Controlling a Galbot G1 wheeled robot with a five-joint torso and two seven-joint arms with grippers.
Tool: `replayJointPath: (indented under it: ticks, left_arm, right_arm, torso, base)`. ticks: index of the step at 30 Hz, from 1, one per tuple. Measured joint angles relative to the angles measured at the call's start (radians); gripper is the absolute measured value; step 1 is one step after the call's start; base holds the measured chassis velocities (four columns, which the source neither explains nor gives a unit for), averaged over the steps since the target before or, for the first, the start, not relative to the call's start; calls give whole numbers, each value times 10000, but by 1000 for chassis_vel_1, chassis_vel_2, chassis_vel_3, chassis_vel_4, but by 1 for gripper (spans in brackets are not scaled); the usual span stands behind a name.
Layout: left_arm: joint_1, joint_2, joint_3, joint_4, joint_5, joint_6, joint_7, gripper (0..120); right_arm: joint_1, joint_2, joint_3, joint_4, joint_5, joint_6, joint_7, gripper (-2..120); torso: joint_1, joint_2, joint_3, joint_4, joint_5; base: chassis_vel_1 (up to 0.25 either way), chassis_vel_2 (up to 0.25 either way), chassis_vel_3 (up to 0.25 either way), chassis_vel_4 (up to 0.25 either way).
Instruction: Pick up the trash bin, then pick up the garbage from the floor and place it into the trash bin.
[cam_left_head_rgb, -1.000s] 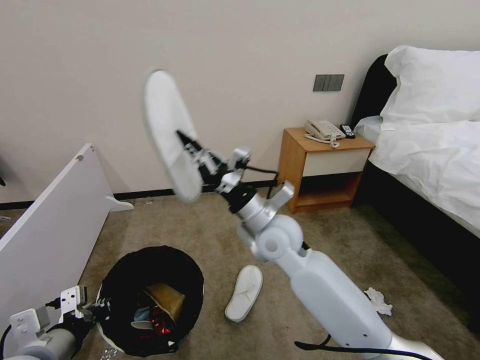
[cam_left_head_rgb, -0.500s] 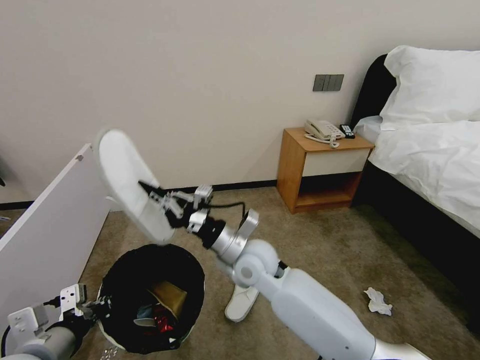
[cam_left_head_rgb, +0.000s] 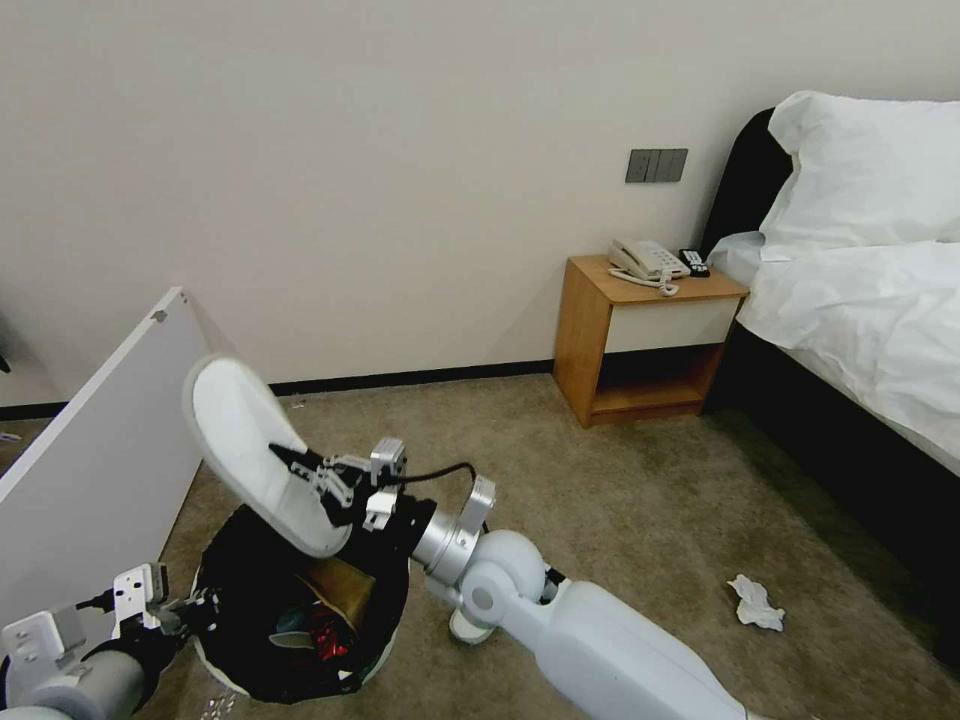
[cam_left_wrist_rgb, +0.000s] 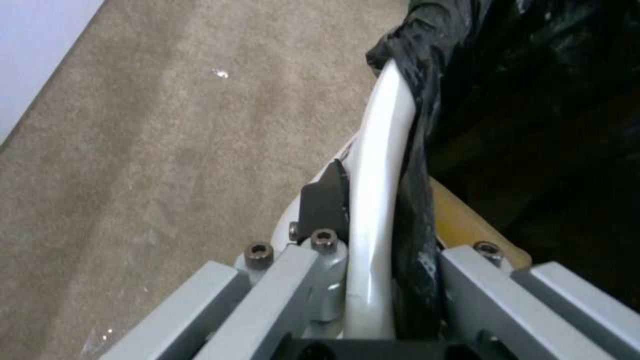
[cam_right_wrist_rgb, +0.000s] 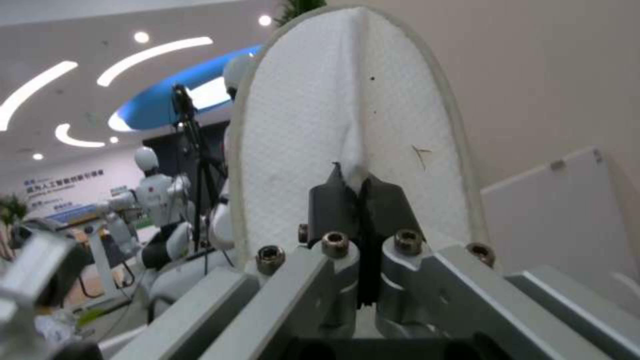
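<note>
Slipper (cam_left_head_rgb: 255, 450) in white terry hangs pinched in the right gripper (cam_left_head_rgb: 318, 483), whose black fingertips (cam_right_wrist_rgb: 360, 202) are closed on a fold of its fabric; it stands nearly upright, heel end low over the far rim of the trash bin (cam_left_head_rgb: 375, 655). The left gripper (cam_left_head_rgb: 185, 615) is clamped on the bin's near rim, white plastic and black liner (cam_left_wrist_rgb: 427, 90) together between its jaws, so the bin is held steady on the floor rather than resting free.

Judged from this pose, the slipper is long against the bin's mouth and the hold is only a pinch of cloth: released as it stands, it could catch on the rim and topple out onto the floor (cam_left_head_rgb: 620, 480), or drag the liner loose. A tan box (cam_left_head_rgb: 340, 590) and red litter (cam_left_head_rgb: 325, 635) already inside leave less depth.

Around them, a second slipper (cam_left_head_rgb: 462, 628) lies just behind the right arm's elbow, a white tissue (cam_left_head_rgb: 755, 603) well apart near the bed (cam_left_head_rgb: 860, 300), a white panel (cam_left_head_rgb: 100, 460) close beside the bin, and a wooden nightstand (cam_left_head_rgb: 645, 335) against the wall.
</note>
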Motion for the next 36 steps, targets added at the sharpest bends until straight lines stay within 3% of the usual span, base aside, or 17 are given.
replayJointPath:
  ticks: [9,14,31,32,36]
  left_arm:
    - [-55,24,48,-115,-509,8,-402,1]
    - [69,8,106,-304,-1606,10,-1124,1]
    - [131,2,69,-352,-1986,10,-1455,1]
    - [138,3,64,-354,-1997,10,-1464,1]
    - [149,38,-3,-343,-1999,10,-1462,1]
  right_arm:
    - [-233,-110,-122,-232,-78,46,-62,0]
    - [-277,-118,-373,-292,-54,82,-78,0]
    - [-375,-107,-660,-327,12,192,-301,0]
    - [-375,-98,-723,-357,-2,205,-267,11]
    - [-382,-155,-761,-316,-33,206,-105,25]
  torso:
    - [0,0,0,-1,0]
    - [0,0,0,0,0]
    - [0,0,0,0,0]
    - [0,0,0,0,0]
    - [0,0,0,0,0]
  base:
    - [0,0,0,0]
    - [0,0,0,0]
    - [0,0,0,0]
    - [0,0,0,0]
    - [0,0,0,0]
